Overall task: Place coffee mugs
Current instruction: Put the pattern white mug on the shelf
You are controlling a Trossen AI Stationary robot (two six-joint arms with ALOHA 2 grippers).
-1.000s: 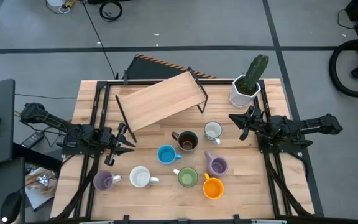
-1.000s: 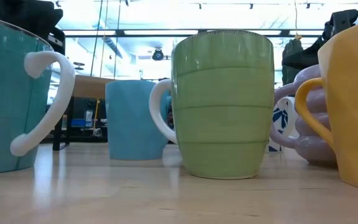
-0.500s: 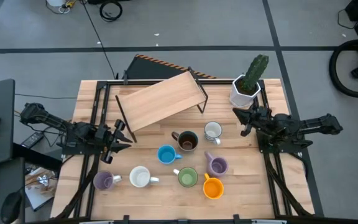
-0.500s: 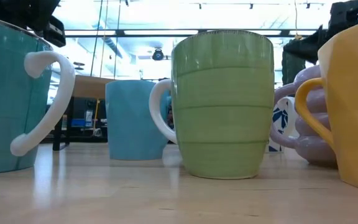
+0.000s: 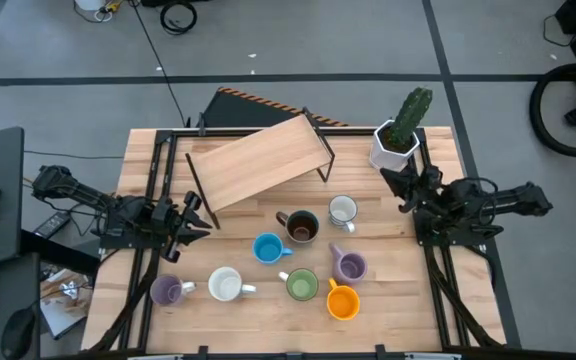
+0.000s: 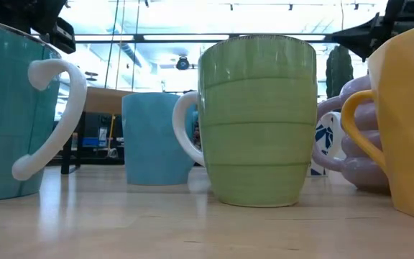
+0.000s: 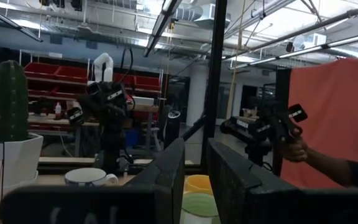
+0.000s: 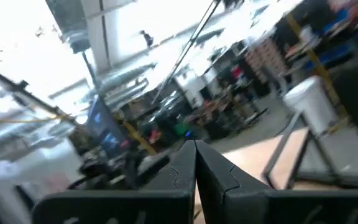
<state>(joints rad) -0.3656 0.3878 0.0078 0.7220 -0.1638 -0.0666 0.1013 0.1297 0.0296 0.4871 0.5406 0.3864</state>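
Jaws of the right gripper [image 5: 390, 176] are clenched together, empty, raised beside the cactus pot [image 5: 392, 148]. Left gripper [image 5: 196, 213] shows a narrow gap between its fingers, nothing held, at the table's [image 5: 398, 300] left side near the wooden shelf [image 5: 258, 160]. Eight mugs stand on the table: two white [image 5: 342, 211], brown [image 5: 299, 227], blue [image 5: 268, 248], green [image 5: 302, 286], orange [image 5: 342, 301], two purple [image 5: 350, 265].

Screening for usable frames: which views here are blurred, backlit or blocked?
Right wrist view: streaked with motion blur, background washed out. Low view: backlit by bright windows, filled by the green mug and cut-off neighbours, hiding most of the table. Left wrist view: dim room, fairly sharp. High view: evenly lit, sharp.
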